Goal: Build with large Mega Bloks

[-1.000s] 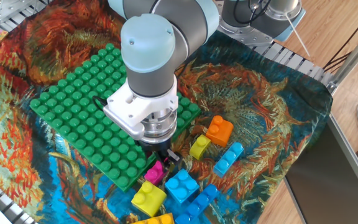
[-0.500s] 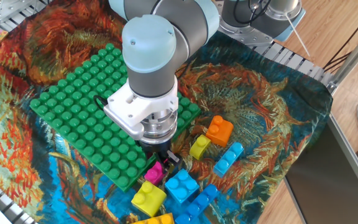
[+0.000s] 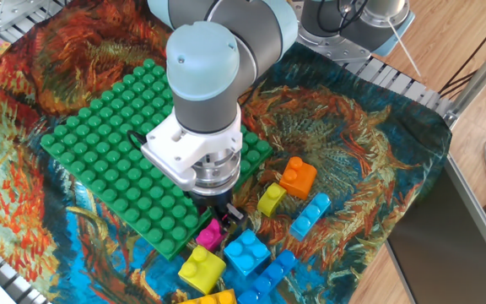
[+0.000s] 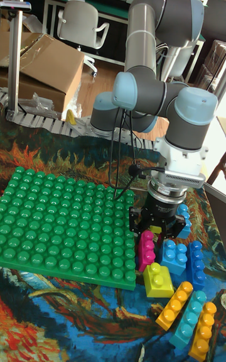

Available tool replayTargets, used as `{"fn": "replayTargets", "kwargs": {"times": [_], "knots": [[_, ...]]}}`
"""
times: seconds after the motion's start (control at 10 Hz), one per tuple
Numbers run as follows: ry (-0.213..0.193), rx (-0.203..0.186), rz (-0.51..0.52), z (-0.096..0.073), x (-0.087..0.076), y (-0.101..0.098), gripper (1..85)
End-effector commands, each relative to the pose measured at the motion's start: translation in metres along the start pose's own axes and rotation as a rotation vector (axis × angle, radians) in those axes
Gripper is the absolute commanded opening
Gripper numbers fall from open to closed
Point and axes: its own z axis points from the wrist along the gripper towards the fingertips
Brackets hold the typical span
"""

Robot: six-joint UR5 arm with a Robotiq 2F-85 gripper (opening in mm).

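My gripper (image 3: 218, 216) (image 4: 156, 229) is down low just off the near edge of the green baseplate (image 3: 112, 156) (image 4: 59, 224). Its fingers are open over the far end of the oblong magenta brick (image 3: 210, 234) (image 4: 147, 250), which lies on the cloth against the baseplate's edge. The wrist hides that end from above. Close by lie a yellow brick (image 3: 202, 268) (image 4: 158, 280), a blue brick (image 3: 246, 252) (image 4: 176, 255), a long blue brick (image 3: 273, 272) (image 4: 195, 264), a small yellow brick (image 3: 271, 199), an orange brick (image 3: 298, 177) and a light blue brick (image 3: 310, 215).
A patterned cloth (image 3: 369, 160) covers the table. Long yellow-orange (image 4: 174, 305), light blue (image 4: 190, 318) and orange (image 4: 202, 332) bricks lie at the near edge. A second arm's base (image 3: 353, 21) stands at the back, and the table edge drops off at the right.
The arm shifted very slightly at first, then held still. The bricks have not moved.
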Motion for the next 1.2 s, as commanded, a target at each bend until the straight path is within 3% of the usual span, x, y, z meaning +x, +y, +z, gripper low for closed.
{"fn": "replayTargets", "kwargs": {"times": [0.0, 0.6, 0.9, 1.1], "knots": [[0.004, -0.005, -0.004, 0.0, 0.0, 0.002, 53.0], [-0.007, -0.016, 0.018, 0.009, -0.002, 0.016, 52.3], [-0.026, -0.005, 0.004, 0.011, -0.006, 0.011, 49.3], [-0.016, 0.0, 0.03, 0.014, -0.004, 0.008, 25.7]]}}
